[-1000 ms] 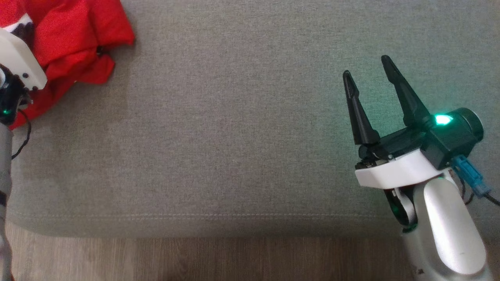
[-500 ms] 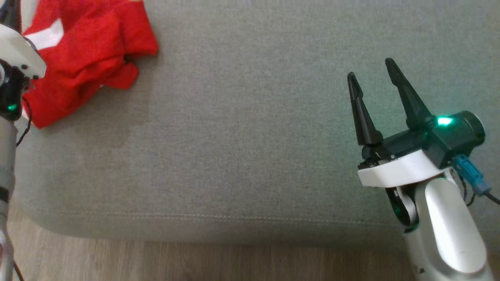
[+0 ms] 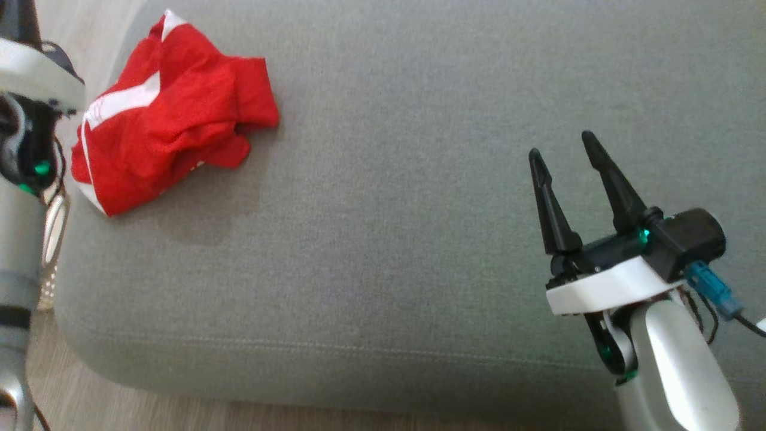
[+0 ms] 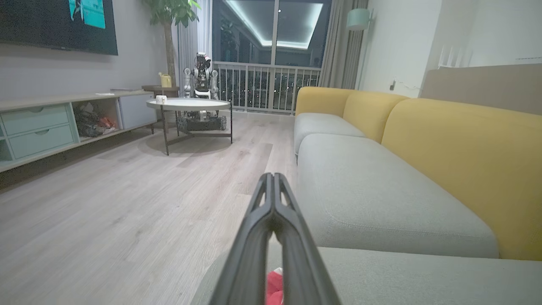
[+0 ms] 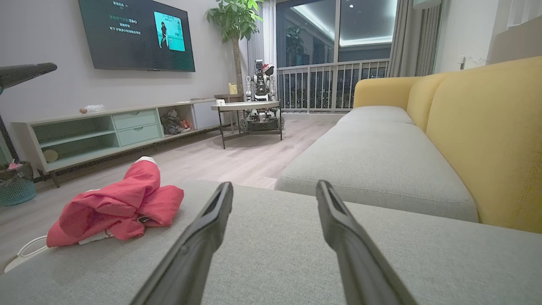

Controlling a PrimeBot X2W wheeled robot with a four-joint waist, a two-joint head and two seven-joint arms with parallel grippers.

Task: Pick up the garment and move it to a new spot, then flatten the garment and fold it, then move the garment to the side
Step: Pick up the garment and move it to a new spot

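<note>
The red garment (image 3: 173, 120) lay crumpled at the left end of the sofa (image 3: 389, 227), the left gripper (image 4: 273, 180) with fingers pressed together, the right gripper (image 3: 561, 143) with fingers spread wide

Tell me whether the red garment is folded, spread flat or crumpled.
Crumpled: the red garment lies bunched in an uneven, creased heap on the grey seat cushion, neither spread flat nor neatly folded.

Even indoor light, soft shadow beside the garment (image 3: 173, 137), wrist views edge-warped.

Red garment (image 3: 173, 143) lies crumpled on the grey cushion (image 3: 389, 239) — right gripper (image 3: 561, 145) spread, well apart.
</note>
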